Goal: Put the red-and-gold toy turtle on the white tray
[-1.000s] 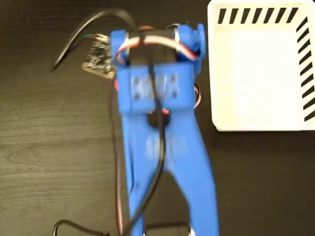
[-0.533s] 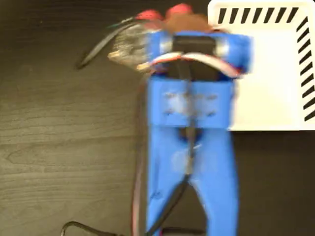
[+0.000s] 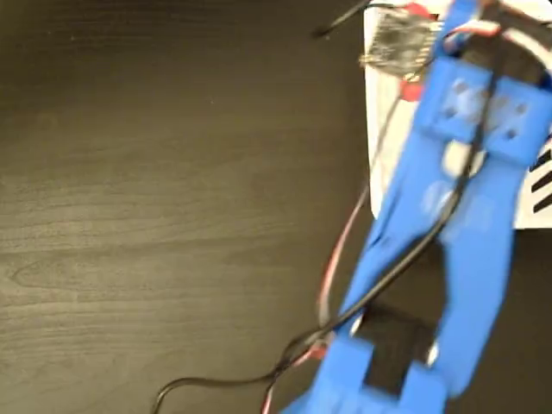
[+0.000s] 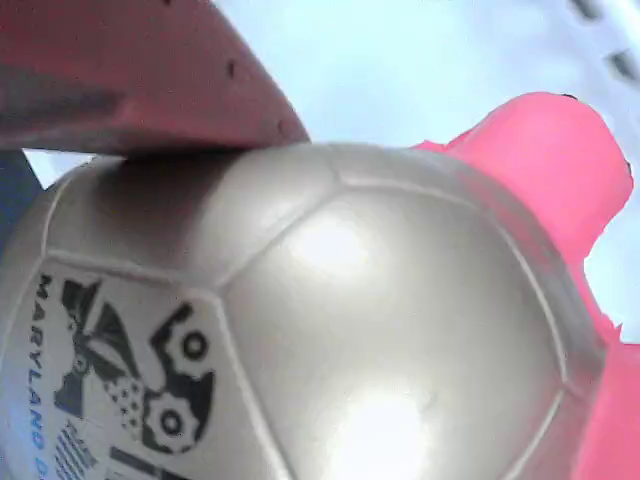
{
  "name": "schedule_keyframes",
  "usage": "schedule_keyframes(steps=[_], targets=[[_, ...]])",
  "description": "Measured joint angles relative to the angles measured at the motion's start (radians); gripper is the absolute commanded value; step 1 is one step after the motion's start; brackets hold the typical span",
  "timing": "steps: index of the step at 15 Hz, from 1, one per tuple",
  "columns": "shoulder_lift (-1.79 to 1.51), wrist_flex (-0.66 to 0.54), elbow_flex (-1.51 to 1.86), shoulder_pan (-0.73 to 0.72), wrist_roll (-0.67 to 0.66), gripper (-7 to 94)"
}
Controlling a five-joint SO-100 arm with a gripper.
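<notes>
The wrist view is filled by the red-and-gold toy turtle [image 4: 330,330]: its shiny gold shell with the black logo at lower left, and a red limb or head at the right edge. A red finger [image 4: 130,80] of my gripper presses on the shell from the upper left; the other finger is out of frame. The gripper is shut on the turtle. Behind the turtle lies the pale surface of the white tray [image 4: 400,60]. In the fixed view the blue arm [image 3: 457,216] reaches over the tray [image 3: 536,217] and hides the gripper; only small red patches [image 3: 412,90] show beside the wrist.
A dark wood-grain table [image 3: 172,190] spreads across the left of the fixed view. Black and red cables [image 3: 345,250] trail from the arm toward the lower edge. A small circuit board [image 3: 397,43] rides at the wrist, over the tray's left edge.
The arm has swung right from the middle of the table to above the tray, carrying the turtle with it. It now covers most of the tray.
</notes>
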State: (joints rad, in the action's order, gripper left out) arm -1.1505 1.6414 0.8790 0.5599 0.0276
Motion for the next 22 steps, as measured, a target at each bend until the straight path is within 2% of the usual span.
schedule_keyframes(steps=[4, 10, 16, 21, 22], targets=[[0.124, 0.0, -0.055, 0.009, 0.02, 0], [0.144, 0.012, -0.054, 0.034, -0.006, 0], [0.158, -0.029, 0.011, 0.049, -0.006, 1], [0.158, -0.029, 0.021, 0.049, -0.006, 59], [0.158, -0.029, 0.029, 0.049, -0.009, 62]])
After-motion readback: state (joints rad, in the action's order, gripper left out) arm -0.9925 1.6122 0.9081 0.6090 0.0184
